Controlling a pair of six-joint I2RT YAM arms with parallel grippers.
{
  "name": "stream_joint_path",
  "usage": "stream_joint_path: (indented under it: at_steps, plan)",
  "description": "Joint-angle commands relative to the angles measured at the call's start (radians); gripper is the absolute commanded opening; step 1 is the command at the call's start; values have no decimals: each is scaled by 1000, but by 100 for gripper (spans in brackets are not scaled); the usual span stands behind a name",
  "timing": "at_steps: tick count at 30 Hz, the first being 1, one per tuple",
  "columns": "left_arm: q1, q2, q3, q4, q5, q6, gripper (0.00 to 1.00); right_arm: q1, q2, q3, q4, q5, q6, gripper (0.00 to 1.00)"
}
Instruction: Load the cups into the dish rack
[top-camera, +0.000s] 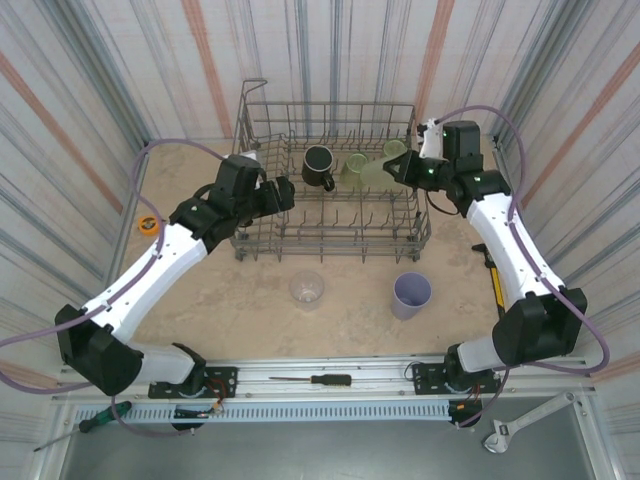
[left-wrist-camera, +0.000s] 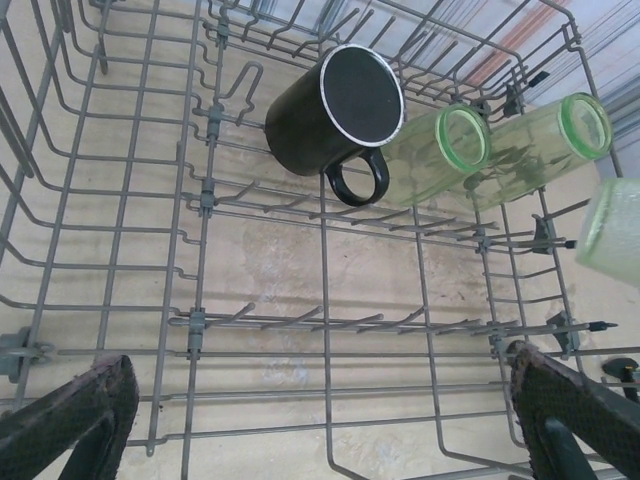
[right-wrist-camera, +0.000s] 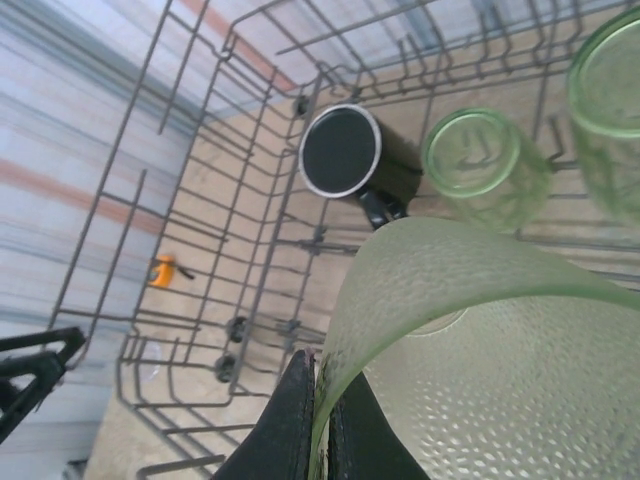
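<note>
Beige worktop (top-camera: 230, 310) with a mottled, stone-like pattern. Toward the far side, directly on it, a grey wire dish rack (top-camera: 330, 240). In front of the rack, on the bare surface, a clear plastic cup (top-camera: 307, 289) standing, and to its right a lavender cup (top-camera: 411, 295) with the mouth up, both apart from each other and from the rack. At the left edge, a small orange roll (top-camera: 148, 224). At the right edge, a dark tool (top-camera: 489, 272) with a yellow spot, too small to identify.

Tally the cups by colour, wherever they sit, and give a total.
Black mug: 1
Green tumblers: 3
Clear cup: 1
Lavender cup: 1
Total: 6
</note>
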Motion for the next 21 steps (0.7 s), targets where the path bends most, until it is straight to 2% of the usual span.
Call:
stream_joint_path:
  at_steps: [1,11,21]
  plan:
    - [20,-22,-20,-11,35,-37,99,9,-31,-47,173,-118,102,0]
    - [71,-25,-51,60,144,-96,99,24,-23,-156,414,-219,256,0]
    - [117,27,-59,185,308,-164,99,28,-12,-252,669,-286,392,0]
